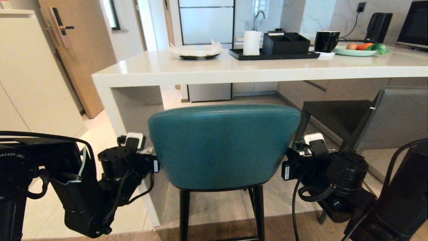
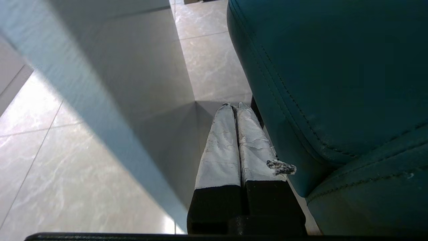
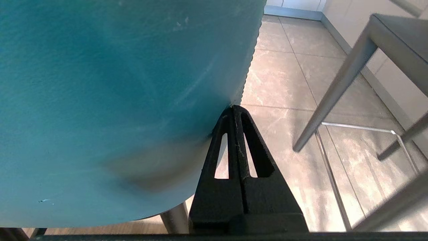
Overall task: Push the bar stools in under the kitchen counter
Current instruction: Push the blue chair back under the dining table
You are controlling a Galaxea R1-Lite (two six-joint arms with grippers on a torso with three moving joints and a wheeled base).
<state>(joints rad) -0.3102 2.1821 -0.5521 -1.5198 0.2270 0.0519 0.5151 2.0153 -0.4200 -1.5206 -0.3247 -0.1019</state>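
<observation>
**Now: both grippers clenched at the sides of the teal stool, counter just ahead**

Left to right, head view. L arm comes in low from the left edge. Left gripper (image 2: pixel 234 106) sits at the left side of the teal leather bar stool with rounded curved back and thin black legs (image 1: pixel 224 145). Wrist view: taped fingers (image 2: pixel 220 147) pressed together, nothing between them, lying just beside the stool's stitched lower edge; contact can't be confirmed. White side panel of the counter (image 2: pixel 110 80) runs along the gripper's other side.

Centre: teal stool stands w/ its back toward the robot, facing the long glossy off-white stone kitchen counter (image 1: pixel 234 68). Top of the back sits below the slab edge; how far the seat reaches under the slab can't be told.

R arm comes in low from the right edge. Right gripper (image 3: pixel 234 107) at the right side of the teal back, black fingers (image 3: pixel 249 140) clenched on nothing, tips touching or all but touching the teal leather.

Far right: dark grey square-backed bar stool with tapered grey legs (image 1: pixel 394 117) stands angled, its seat partly under the counter, apart from the teal one.
</observation>
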